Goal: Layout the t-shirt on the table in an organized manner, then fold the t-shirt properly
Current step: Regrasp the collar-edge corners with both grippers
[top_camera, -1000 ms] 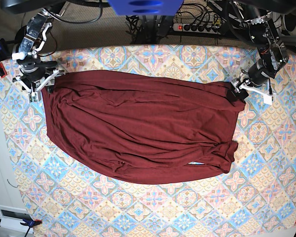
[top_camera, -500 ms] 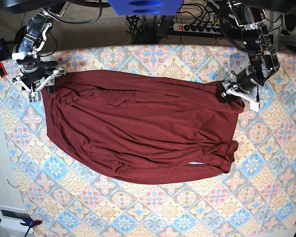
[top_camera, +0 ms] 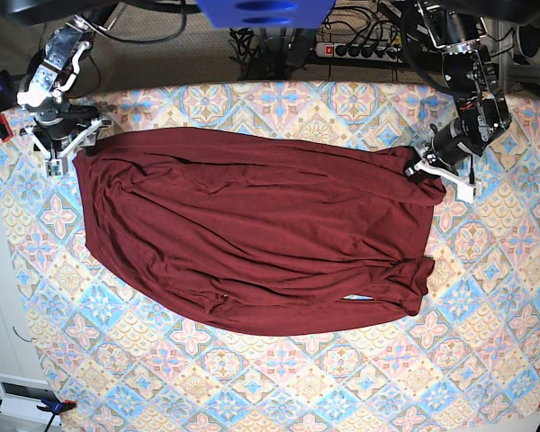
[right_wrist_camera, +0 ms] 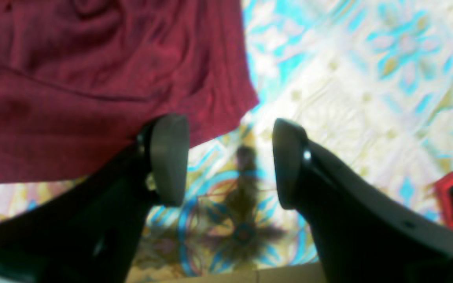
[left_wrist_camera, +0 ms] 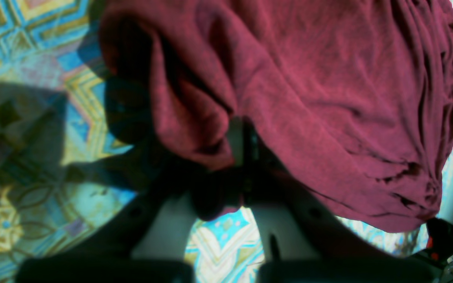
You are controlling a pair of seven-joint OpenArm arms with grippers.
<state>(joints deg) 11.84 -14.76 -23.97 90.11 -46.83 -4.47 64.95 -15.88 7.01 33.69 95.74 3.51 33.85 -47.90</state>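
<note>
While spread across the middle of the table, the t-shirt lies with its long axis running side to side in the base view, wrinkled, one end bunched near the lower right with a small gap showing patterned cloth. Its upper edge slopes gently down toward the right. Left gripper sits at the shirt's upper right corner, jaws pinched together on a fold of the maroon fabric. Right gripper is at the upper left corner, jaws apart over bare tablecloth, one fingertip just beside the shirt's edge, nothing between them.
</note>
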